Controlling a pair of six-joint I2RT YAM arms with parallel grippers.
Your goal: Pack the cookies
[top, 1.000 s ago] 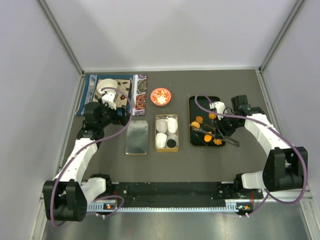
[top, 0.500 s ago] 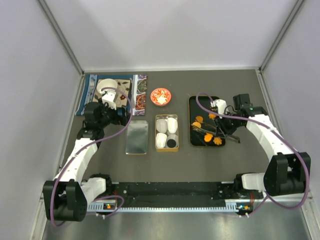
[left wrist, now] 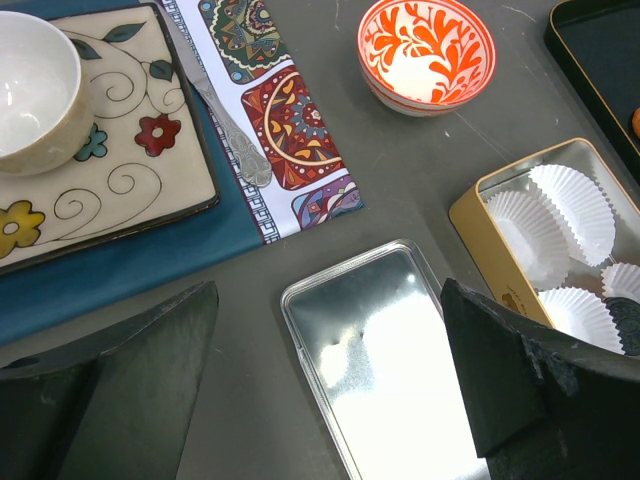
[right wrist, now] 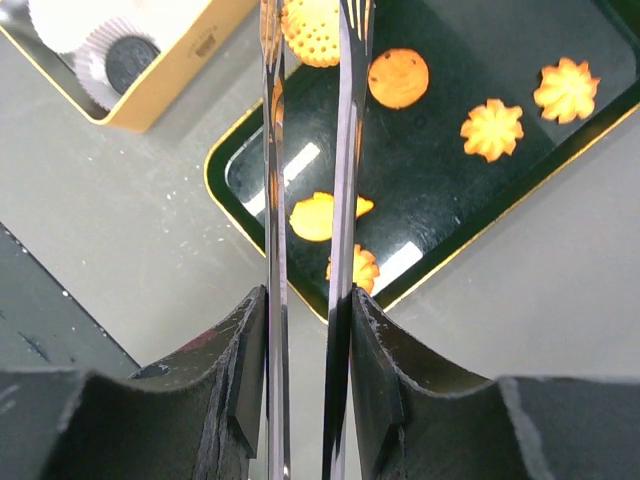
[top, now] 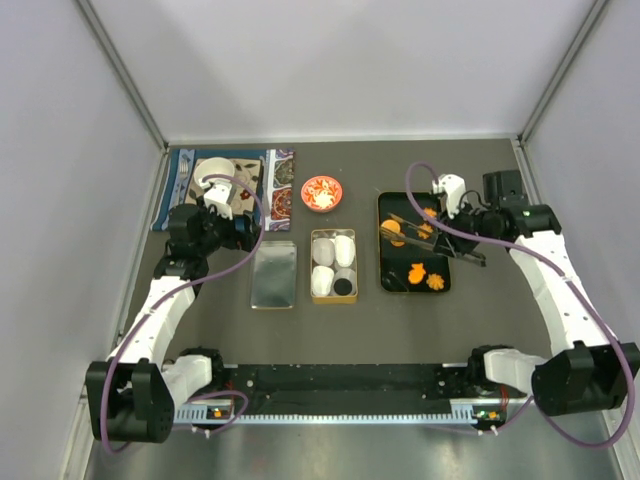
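My right gripper is shut on metal tongs that reach over the black tray. A round orange cookie sits between the tong tips, above the tray's left part. Several other orange cookies lie in the tray: a round one, flower shapes and a leaf shape. The black cookie lies in a paper cup in the gold tin. My left gripper is open and empty above the silver tin lid.
White paper cups fill the gold tin. A red-and-white dish stands behind the tin. At the far left, a patterned mat holds a plate, a white bowl and a fork. Grey walls close in the table.
My right arm has drawn up and toward the far side, swinging the tongs from the tray's near part to its far left part. The left arm has not moved.
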